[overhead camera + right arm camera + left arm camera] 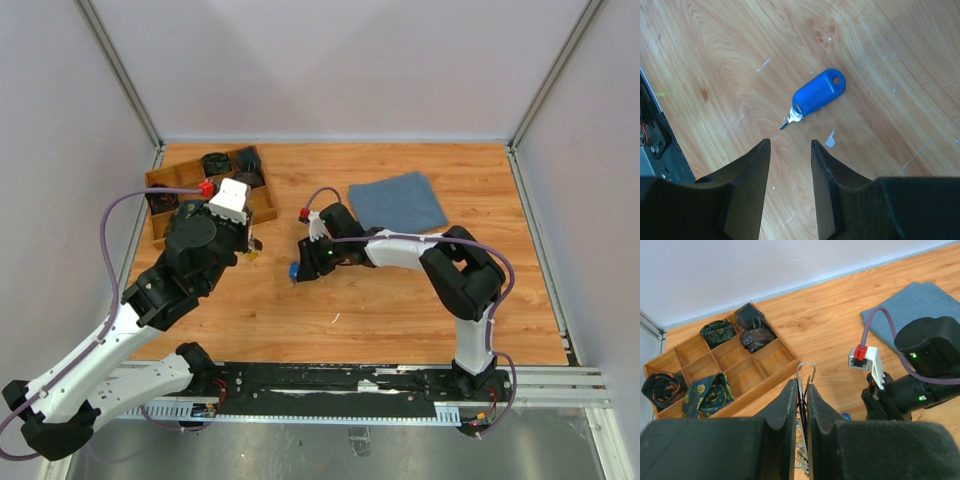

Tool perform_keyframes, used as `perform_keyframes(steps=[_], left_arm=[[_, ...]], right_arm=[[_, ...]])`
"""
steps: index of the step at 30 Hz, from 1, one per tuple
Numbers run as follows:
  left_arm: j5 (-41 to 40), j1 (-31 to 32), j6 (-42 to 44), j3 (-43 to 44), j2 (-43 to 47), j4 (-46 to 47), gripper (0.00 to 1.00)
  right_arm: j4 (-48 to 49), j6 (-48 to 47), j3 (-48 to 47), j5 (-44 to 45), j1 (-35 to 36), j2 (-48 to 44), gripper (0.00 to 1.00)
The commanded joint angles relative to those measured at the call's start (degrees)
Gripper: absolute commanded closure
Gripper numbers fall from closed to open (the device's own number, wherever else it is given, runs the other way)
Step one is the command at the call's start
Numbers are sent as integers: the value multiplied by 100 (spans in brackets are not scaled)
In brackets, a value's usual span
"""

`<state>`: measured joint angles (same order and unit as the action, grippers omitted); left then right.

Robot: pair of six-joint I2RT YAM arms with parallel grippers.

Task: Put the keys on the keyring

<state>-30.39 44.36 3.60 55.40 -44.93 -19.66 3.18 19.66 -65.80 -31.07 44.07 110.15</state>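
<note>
The bright blue-headed key [817,93] lies flat on the wooden table, its short metal blade pointing toward my right gripper [790,142]. That gripper is open and empty, hovering just above and short of the key. In the top view the key [293,270] shows as a blue speck at the right gripper [302,266]. My left gripper [803,386] is shut on the keyring [806,371], whose thin silver wire loop sticks up between the pads. Small keys [804,452] hang below them. The left gripper [250,244] is held left of the blue key. I cannot make out the blue-grey key.
A wooden divider tray [262,205] with rolled ties stands at the back left, also in the left wrist view [771,371]. A folded blue cloth [398,202] lies at the back, right of centre. The right arm [920,375] sits close to the left gripper.
</note>
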Motion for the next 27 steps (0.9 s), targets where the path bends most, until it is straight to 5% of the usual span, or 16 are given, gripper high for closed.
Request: perform_keyframes(steps=[1,27], left_arm=[[-54,-33,-68,202,181,215,100],[26,-33,-169,214,330,213,100]], right_arm=[[374,218,-177,-56,-72,202,62],[630,389,-294,-178,-114,667,80]])
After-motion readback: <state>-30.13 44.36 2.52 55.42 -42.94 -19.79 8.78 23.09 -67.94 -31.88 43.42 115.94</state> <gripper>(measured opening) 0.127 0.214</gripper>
